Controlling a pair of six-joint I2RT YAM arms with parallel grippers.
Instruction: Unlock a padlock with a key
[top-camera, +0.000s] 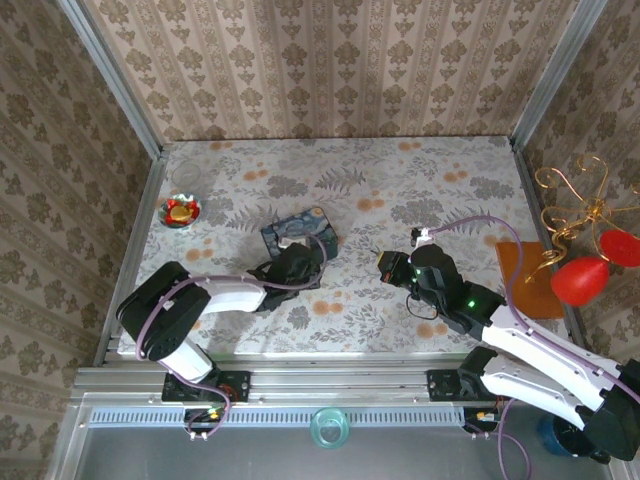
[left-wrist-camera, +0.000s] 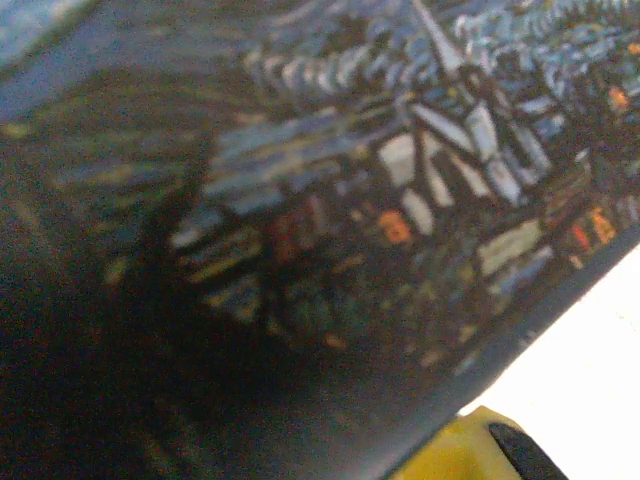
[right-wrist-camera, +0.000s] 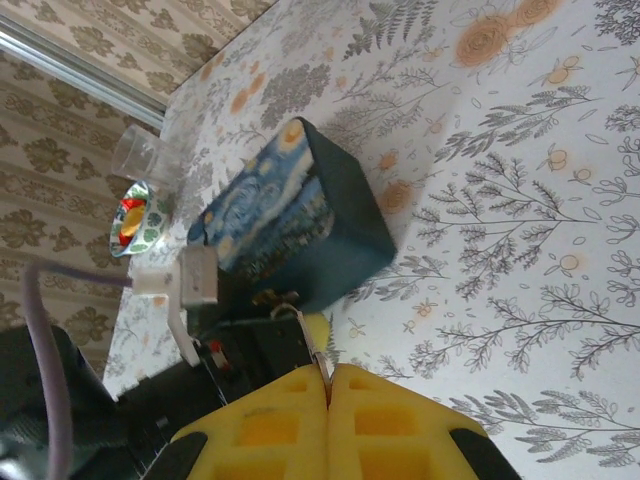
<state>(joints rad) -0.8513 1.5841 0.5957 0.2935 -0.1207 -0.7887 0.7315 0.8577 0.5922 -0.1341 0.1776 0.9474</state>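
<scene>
My right gripper (top-camera: 386, 263) hovers right of the blue swirl-painted tin (top-camera: 300, 232). In the right wrist view its yellow pads (right-wrist-camera: 390, 430) are pressed together on the key (right-wrist-camera: 318, 352), a thin metal sliver sticking out toward the tin (right-wrist-camera: 290, 215). My left gripper (top-camera: 290, 264) sits against the tin's near edge. The left wrist view is a blurred close-up of the tin's painted side (left-wrist-camera: 400, 200), with one yellow pad (left-wrist-camera: 465, 452) at the bottom. A small dark, brassy bit (right-wrist-camera: 268, 297) shows at the left gripper's tip; the padlock cannot be made out for certain.
A small red-and-gold dish (top-camera: 181, 211) and a clear glass cup (top-camera: 186, 178) stand at the far left. An orange mat (top-camera: 525, 278) and a gold wire ornament with red balls (top-camera: 580, 272) are at the right edge. Patterned walls close in the table.
</scene>
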